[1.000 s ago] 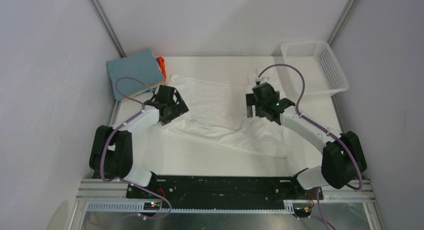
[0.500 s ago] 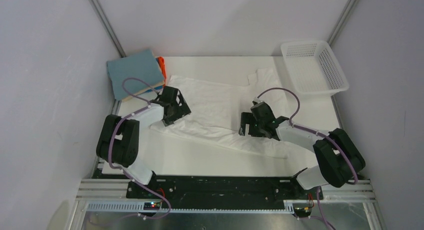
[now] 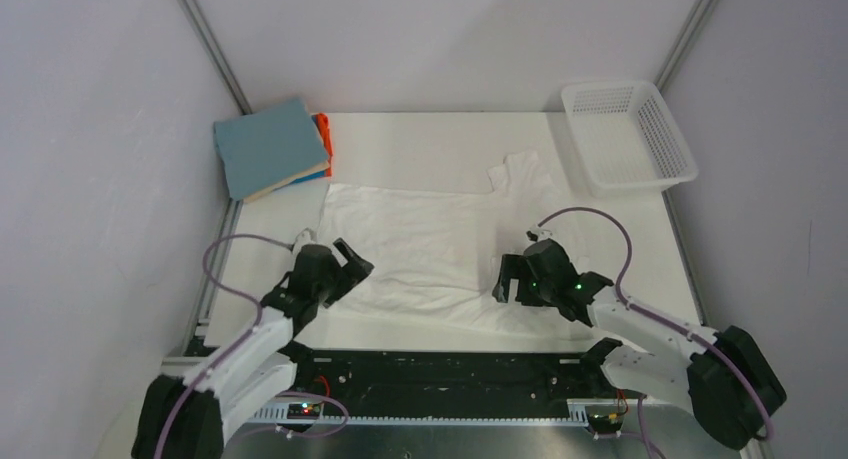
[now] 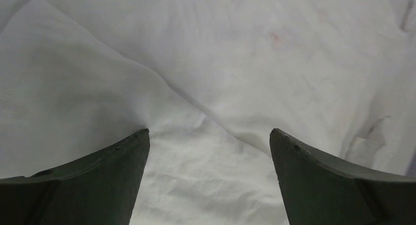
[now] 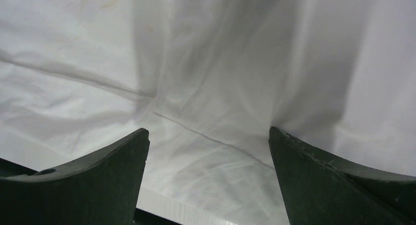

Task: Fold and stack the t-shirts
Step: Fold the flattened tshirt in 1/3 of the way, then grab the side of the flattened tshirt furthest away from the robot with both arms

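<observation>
White tabletop inside a grey-walled enclosure is seen from above. A plain white thin-cloth short-sleeved t-shirt is laid out unfolded across the middle of the table, mostly flat but wrinkled, with creases bunched along its near edge. One short sleeve is turned toward the far right, near the basket but apart from it.

The left gripper is held low over the near-left part of the white shirt. Its two dark fingers are spread wide, and nothing is pinched between them. Only creased white cloth is seen in the gap in the left wrist view. Whether the tips touch the cloth cannot be told.

The right gripper is held low over the near-right part of the same shirt. Its fingers are spread wide too, with nothing gripped. Folded white cloth is seen between them in the right wrist view, and a dark strip is seen below the cloth at the lower left of that view.

A stack of folded shirts is placed at the far-left corner, well apart from both grippers. A folded dusty blue-grey t-shirt is on top. Thin edges of beige cloth, bright blue cloth and orange cloth are seen beneath it on its right side.

A white plastic mesh basket is set at the far-right corner, upright.
</observation>
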Tool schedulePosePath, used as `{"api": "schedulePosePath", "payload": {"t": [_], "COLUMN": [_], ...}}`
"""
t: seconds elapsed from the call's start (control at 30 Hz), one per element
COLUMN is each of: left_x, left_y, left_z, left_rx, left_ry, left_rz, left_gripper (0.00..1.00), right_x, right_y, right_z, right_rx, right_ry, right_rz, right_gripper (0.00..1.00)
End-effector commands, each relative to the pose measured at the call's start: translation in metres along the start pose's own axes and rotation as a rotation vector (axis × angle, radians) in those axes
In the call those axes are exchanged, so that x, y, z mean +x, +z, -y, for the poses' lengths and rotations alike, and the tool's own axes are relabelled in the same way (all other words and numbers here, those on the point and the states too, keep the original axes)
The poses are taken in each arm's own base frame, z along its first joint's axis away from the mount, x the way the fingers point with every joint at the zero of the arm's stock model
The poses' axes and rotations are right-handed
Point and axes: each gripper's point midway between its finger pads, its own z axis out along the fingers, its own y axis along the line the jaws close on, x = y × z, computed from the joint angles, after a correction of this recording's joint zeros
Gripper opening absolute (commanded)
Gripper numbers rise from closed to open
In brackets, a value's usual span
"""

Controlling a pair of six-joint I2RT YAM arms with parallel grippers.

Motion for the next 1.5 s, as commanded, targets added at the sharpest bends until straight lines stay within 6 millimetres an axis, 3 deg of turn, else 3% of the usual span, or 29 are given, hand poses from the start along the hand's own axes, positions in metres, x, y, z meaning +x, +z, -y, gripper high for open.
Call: {"api": "schedulePosePath", "payload": {"t": [0.0, 0.03, 0.07, 0.1, 0.17, 0.4, 0.5, 0.6, 0.67, 0.77, 0.8, 0.9, 0.97, 1.0, 1.1, 1.13, 1.17, 1.2, 1.23, 1.27, 1.3, 1.33, 1.37, 1.4, 1.43, 1.47], "left_x": [0.085, 0.083, 0.094, 0.092, 0.099, 0.089, 0.091, 0.082, 0.065, 0.015, 0.002, -0.043, -0.064, -0.076, -0.107, -0.122, -0.128, -0.144, -0.145, -0.162, -0.166, -0.181, -0.181, -0.194, -0.189, -0.2], "left_y": [-0.016, -0.018, -0.021, -0.023, -0.031, -0.05, -0.055, -0.064, -0.071, -0.091, -0.093, -0.109, -0.105, -0.103, -0.083, -0.076, -0.062, -0.056, -0.041, -0.036, -0.02, -0.016, 0.002, 0.007, 0.026, 0.032], "left_z": [-0.064, -0.059, -0.067, -0.062, -0.072, -0.074, -0.077, -0.062, -0.045, -0.009, -0.006, 0.025, 0.028, 0.026, 0.022, 0.017, 0.013, 0.014, 0.007, 0.01, 0.006, 0.005, -0.002, 0.001, -0.005, -0.005], "left_rx": [-0.123, -0.079, -0.103, -0.068, -0.1, -0.139, -0.17, -0.141, -0.093, -0.025, -0.044, -0.059, -0.131, -0.167, -0.276, -0.295, -0.331, -0.32, -0.352, -0.337, -0.36, -0.368, -0.395, -0.381, -0.399, -0.393], "left_ry": [-0.125, -0.14, -0.158, -0.169, -0.179, -0.16, -0.127, -0.102, -0.074, -0.028, 0.0, 0.046, 0.086, 0.095, 0.085, 0.063, 0.061, 0.04, 0.036, 0.022, 0.024, 0.013, 0.02, -0.001, 0.007, -0.005], "left_rz": [-0.21, -0.189, -0.211, -0.195, -0.21, -0.191, -0.216, -0.216, -0.17, -0.013, 0.026, 0.137, 0.182, 0.205, 0.208, 0.228, 0.207, 0.218, 0.18, 0.197, 0.183, 0.203, 0.165, 0.168, 0.114, 0.109], "left_gripper": [1.0, 1.0, 1.0, 1.0, 1.0, 1.0, 1.0, 1.0, 1.0, 1.0, 1.0, 1.0, 1.0, 1.0, 1.0, 1.0, 1.0, 1.0, 1.0, 1.0, 1.0, 1.0, 1.0, 1.0, 1.0, 0.98], "right_x": [0.02, 0.019, 0.019, 0.017, 0.017, 0.004, 0.001, -0.015, -0.034, -0.067, -0.078, -0.122, -0.149, -0.158, -0.211, -0.232, -0.238, -0.261, -0.262, -0.285, -0.285, -0.305, -0.305, -0.322, -0.321, -0.339], "right_y": [-0.015, -0.018, -0.019, -0.021, -0.022, -0.022, -0.024, -0.036, -0.046, -0.064, -0.067, -0.083, -0.086, -0.079, -0.066, -0.07, -0.05, -0.055, -0.03, -0.034, -0.008, -0.009, 0.014, 0.014, 0.036, 0.036], "right_z": [0.024, 0.027, 0.03, 0.034, 0.041, 0.057, 0.051, 0.038, 0.026, 0.004, 0.0, -0.013, -0.018, -0.016, -0.015, -0.02, -0.013, -0.019, -0.013, -0.02, -0.013, -0.018, -0.01, -0.014, -0.007, -0.012], "right_rx": [0.068, 0.07, 0.075, 0.085, 0.103, 0.132, 0.084, 0.032, -0.011, -0.086, -0.095, -0.104, -0.087, -0.064, -0.031, -0.038, -0.01, -0.014, 0.015, 0.012, 0.047, 0.05, 0.087, 0.088, 0.112, 0.107], "right_ry": [0.025, 0.026, 0.024, 0.028, 0.035, 0.095, 0.098, 0.071, 0.06, 0.052, 0.042, 0.037, 0.037, 0.037, 0.072, 0.077, 0.083, 0.058, 0.049, 0.022, 0.015, -0.002, -0.004, -0.019, -0.023, -0.035], "right_rz": [-0.018, 0.003, 0.012, 0.029, 0.04, 0.073, 0.066, 0.112, 0.176, 0.279, 0.313, 0.417, 0.447, 0.439, 0.483, 0.512, 0.467, 0.497, 0.447, 0.482, 0.433, 0.46, 0.418, 0.444, 0.408, 0.433], "right_gripper": [0.96, 0.97, 0.97, 0.98, 0.98, 0.99, 0.98, 0.98, 0.99, 0.99, 0.99, 0.99, 0.99, 0.99, 1.0, 0.99, 0.99, 0.99, 0.99, 0.99, 0.99, 0.99, 0.98, 0.98, 0.98, 0.98]}}
